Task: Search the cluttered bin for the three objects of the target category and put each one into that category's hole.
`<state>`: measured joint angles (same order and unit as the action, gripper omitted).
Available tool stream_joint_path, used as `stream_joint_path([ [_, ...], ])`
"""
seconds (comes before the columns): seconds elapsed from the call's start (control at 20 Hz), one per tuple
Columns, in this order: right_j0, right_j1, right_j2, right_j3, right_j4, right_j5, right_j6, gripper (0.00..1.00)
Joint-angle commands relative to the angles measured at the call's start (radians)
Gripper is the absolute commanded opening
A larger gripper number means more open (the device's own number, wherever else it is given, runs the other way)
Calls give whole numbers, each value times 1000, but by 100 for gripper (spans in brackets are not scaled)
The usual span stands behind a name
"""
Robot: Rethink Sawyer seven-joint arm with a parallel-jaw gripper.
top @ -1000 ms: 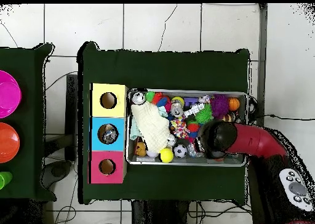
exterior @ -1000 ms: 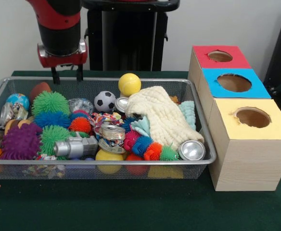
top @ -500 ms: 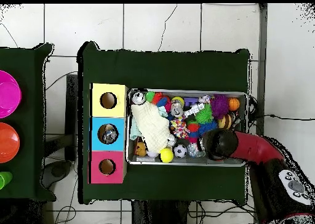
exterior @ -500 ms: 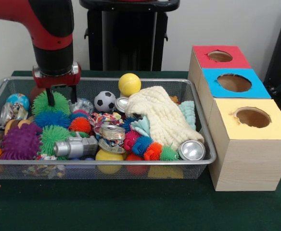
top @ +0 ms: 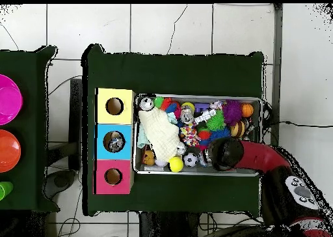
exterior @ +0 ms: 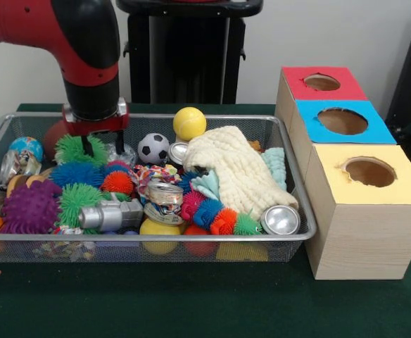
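A wire mesh bin (exterior: pixel 156 238) holds mixed clutter: spiky rubber balls, smooth balls, metal cans and cloth. My gripper (exterior: pixel 102 146) is down inside the bin's far left part, open. Its fingers straddle the right edge of a green spiky ball (exterior: pixel 75 149) and a crumpled silver object (exterior: pixel 119 153); I see nothing gripped. Three boxes with round holes stand right of the bin: red (exterior: pixel 297 82), blue (exterior: pixel 311 127) and yellow (exterior: pixel 395 193). In the overhead view the arm (top: pixel 227 153) covers the gripper at the bin's (top: pixel 195 172) lower right.
Nearby lie a yellow ball (exterior: pixel 189 123), a soccer ball (exterior: pixel 153 148), a cream knitted cloth (exterior: pixel 237 169), a crushed can (exterior: pixel 165 193), a silver can (exterior: pixel 110 215), another can (exterior: pixel 281 220) and a purple spiky ball (exterior: pixel 28 208). The blue box's hole (top: pixel 114 141) shows something inside.
The gripper came down from above the bin's far rim into the bin and shifted slightly right, still open. The green spiky ball at the gripper has moved slightly right.
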<state>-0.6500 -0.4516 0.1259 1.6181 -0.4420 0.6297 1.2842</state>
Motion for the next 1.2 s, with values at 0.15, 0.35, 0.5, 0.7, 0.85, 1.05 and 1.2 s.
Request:
stream_joint_path([
  [0.15, 51, 40, -17, 17, -24, 65, 74, 100],
  [0.35, 56, 52, -26, 9, -20, 56, 76, 100],
  [0.5, 67, 70, -43, -10, -24, 70, 78, 100],
  [0.7, 104, 120, -105, -72, -45, 142, 87, 100],
  [0.85, 126, 131, -141, -91, -47, 187, 87, 100],
  [1.05, 163, 167, -186, -136, -48, 237, 102, 100],
  [1.2, 170, 199, -209, -146, -57, 216, 113, 100],
])
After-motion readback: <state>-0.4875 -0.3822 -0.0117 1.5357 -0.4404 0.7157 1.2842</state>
